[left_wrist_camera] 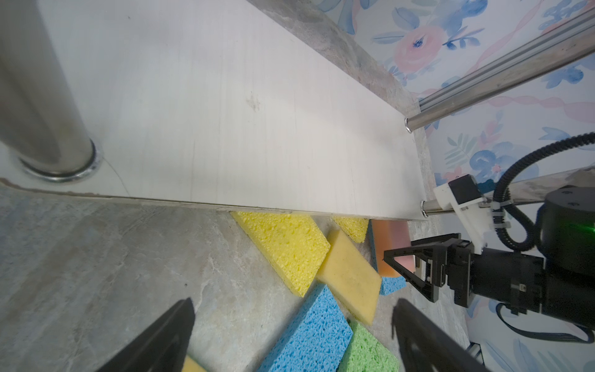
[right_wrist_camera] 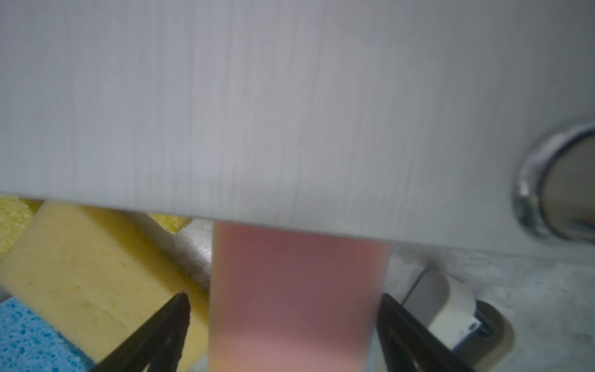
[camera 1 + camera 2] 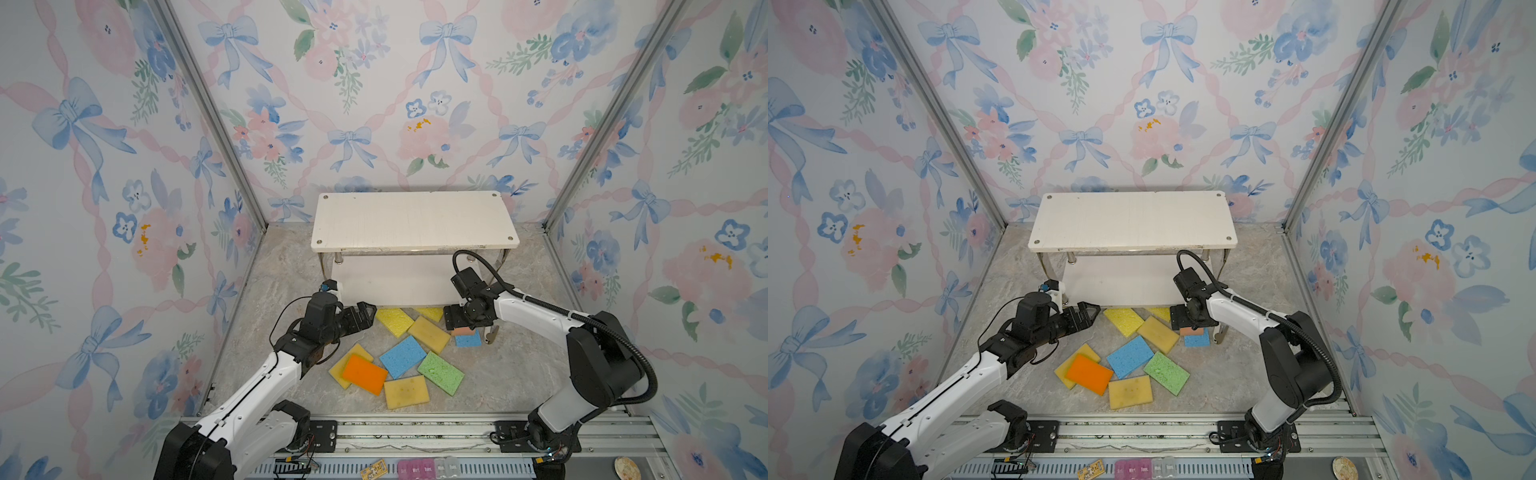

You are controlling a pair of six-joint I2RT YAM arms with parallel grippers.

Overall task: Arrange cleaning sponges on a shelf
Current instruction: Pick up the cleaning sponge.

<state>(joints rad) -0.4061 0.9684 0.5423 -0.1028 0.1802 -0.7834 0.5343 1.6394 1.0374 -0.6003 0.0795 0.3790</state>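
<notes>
The shelf (image 3: 411, 220) stands at the back, both white boards bare. Several cleaning sponges lie loose on the floor before it: bright yellow (image 3: 395, 321), mustard (image 3: 429, 333), blue (image 3: 402, 356), green (image 3: 440, 372), orange (image 3: 365, 374). My right gripper (image 2: 283, 299) is open and straddles a pink sponge (image 2: 296, 290) that lies on a blue sponge (image 3: 468, 340) at the lower board's front edge. One finger sits against the pink sponge, the other a little off it. My left gripper (image 1: 293, 304) hangs open and empty above the floor by the lower board's left front corner.
A small grey clip (image 3: 491, 334) lies just right of the pink sponge. Shiny shelf legs (image 1: 42, 106) stand at the lower board's corners. Flowered walls close in three sides. The arms' metal base rail (image 3: 415, 432) runs along the front.
</notes>
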